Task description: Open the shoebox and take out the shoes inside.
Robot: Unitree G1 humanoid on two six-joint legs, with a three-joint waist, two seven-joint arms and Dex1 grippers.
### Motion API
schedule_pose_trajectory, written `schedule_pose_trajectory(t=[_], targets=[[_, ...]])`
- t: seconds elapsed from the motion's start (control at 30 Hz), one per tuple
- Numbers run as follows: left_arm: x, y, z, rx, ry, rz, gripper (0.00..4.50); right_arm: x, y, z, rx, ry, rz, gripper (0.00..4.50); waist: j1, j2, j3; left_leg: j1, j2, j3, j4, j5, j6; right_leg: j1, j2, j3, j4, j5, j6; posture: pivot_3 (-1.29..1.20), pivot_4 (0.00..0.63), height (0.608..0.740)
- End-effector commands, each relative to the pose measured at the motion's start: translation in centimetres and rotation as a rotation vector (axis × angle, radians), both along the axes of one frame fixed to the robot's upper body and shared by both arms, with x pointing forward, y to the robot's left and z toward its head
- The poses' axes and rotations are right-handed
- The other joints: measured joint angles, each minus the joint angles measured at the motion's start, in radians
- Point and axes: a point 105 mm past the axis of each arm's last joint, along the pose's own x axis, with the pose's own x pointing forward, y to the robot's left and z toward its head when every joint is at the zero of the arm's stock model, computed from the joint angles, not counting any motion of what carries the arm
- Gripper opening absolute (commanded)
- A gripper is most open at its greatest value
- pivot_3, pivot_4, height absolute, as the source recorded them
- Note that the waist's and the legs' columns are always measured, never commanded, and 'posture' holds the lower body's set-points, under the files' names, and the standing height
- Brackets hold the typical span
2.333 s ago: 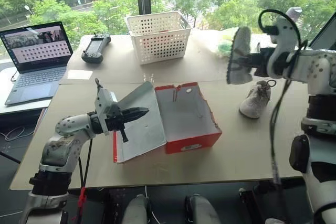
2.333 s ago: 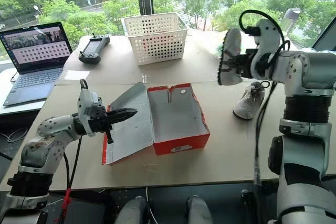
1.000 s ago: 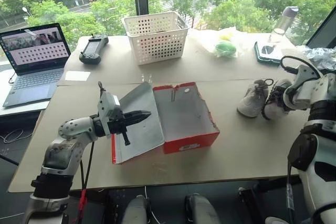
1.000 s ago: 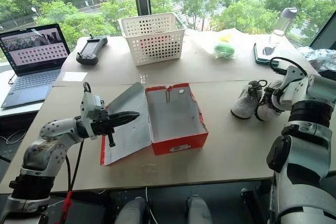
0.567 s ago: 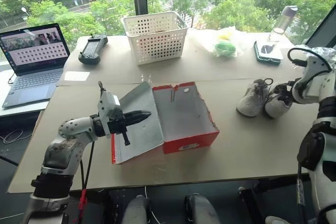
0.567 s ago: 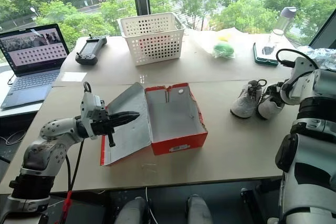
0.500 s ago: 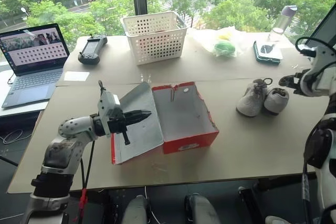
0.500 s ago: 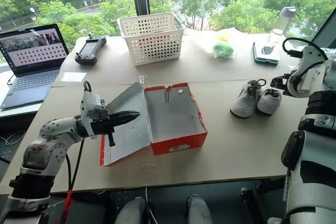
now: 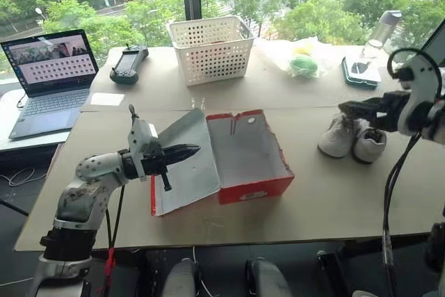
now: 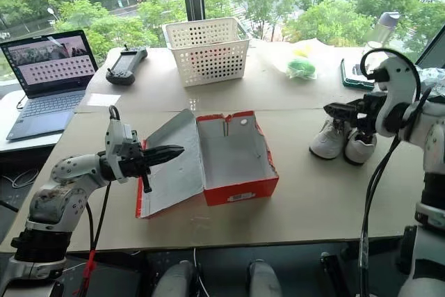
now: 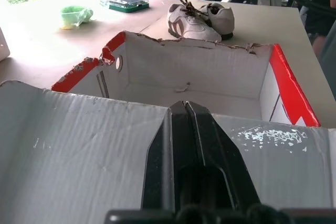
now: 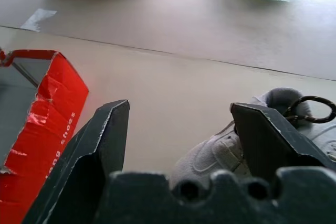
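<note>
1. On the table (image 9: 327,199), the shoebox (image 9: 250,154) sits open near the middle, its lid (image 9: 184,161) folded flat to the left and its pale inside bare.
2. Both shoes (image 9: 353,138) stand side by side on the table, well right of the shoebox, toes toward the near edge.
3. Over the lid hovers the left gripper (image 9: 186,150), its fingers pressed together and holding nothing, pointing right toward the shoebox.
4. Just above the shoes and a little to their far side, the right gripper (image 10: 336,110) has its fingers spread wide, with nothing between them; in its wrist view one shoe lies just past its fingers.
5. Judged from this layout, the task looks essentially finished: lid open, box emptied, both shoes set out.
6. The step in hand appears to be moving the open right gripper back left over the shoes, the second shoe already released.
7. The next move probably calls only for drawing the right arm clear without brushing the shoes, and lifting the left gripper off the lid area without nudging the shoebox.
8. Farther back stand a white basket (image 9: 211,48) and a laptop (image 9: 50,78), neither involved.
</note>
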Motion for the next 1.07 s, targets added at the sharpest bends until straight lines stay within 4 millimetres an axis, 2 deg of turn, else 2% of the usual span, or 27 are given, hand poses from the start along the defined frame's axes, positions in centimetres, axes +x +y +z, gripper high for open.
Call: schedule_pose_trajectory(t=[0.03,0.13,0.27,0.43,0.63,0.8,1.07], targets=[[2.6,3.4,2.7,-0.106,-0.092,0.322,0.0,-1.3,0.5,-0.6,-0.135,-0.134,-0.011,3.67,0.004,0.0,0.0,0.0,0.0,0.0,0.0,0.0,0.0,0.0,0.0,0.0,0.0,0.0,0.001,0.0,0.15,0.733],[4.2,6.8,3.1,-0.183,-0.081,0.605,0.0,-1.5,1.2,-1.2,-0.101,-0.225,-0.067,3.67,-0.004,0.0,0.0,0.001,0.001,0.0,0.003,0.0,0.0,0.0,0.001,0.002,0.002,0.002,0.002,0.0,0.15,0.733],[4.0,10.9,2.9,-0.252,-0.111,0.899,0.0,-1.6,1.2,-0.9,-0.106,-0.351,-0.173,3.67,-0.015,0.0,0.0,0.003,0.0,-0.002,0.004,0.0,0.0,0.0,0.001,0.003,0.003,0.004,0.001,0.0,0.15,0.733],[2.8,14.8,-0.2,-0.256,-0.066,1.181,0.0,-1.4,0.3,-1.9,-0.256,-0.435,-0.32,3.67,-0.014,-0.001,0.0,0.003,0.0,-0.001,0.003,0.001,0.0,0.0,0.001,0.003,0.002,0.004,0.001,0.0,0.15,0.733],[1.6,17.1,-4.1,-0.269,-0.001,1.304,0.0,-1.1,0.2,-4.4,-0.258,-0.437,-0.423,3.67,-0.015,-0.001,0.0,0.003,0.0,0.0,0.003,0.001,-0.001,0.0,0.001,0.003,0.002,0.004,0.0,0.0,0.15,0.733],[0.8,17.1,-6.2,-0.286,0.038,1.317,0.0,-1.1,-0.1,-6.1,-0.211,-0.394,-0.439,3.67,-0.015,-0.001,0.0,0.003,0.0,0.0,0.003,0.001,-0.001,0.0,0.0,0.002,0.002,0.001,-0.006,0.0,0.15,0.733],[0.7,16.3,-7.0,-0.294,0.042,1.288,0.0,-1.5,-1.1,-6.8,-0.181,-0.368,-0.488,3.67,-0.015,-0.001,0.0,0.003,0.0,0.0,0.003,0.001,-0.001,0.001,0.001,0.002,0.002,0.001,-0.006,0.0,0.15,0.733]])
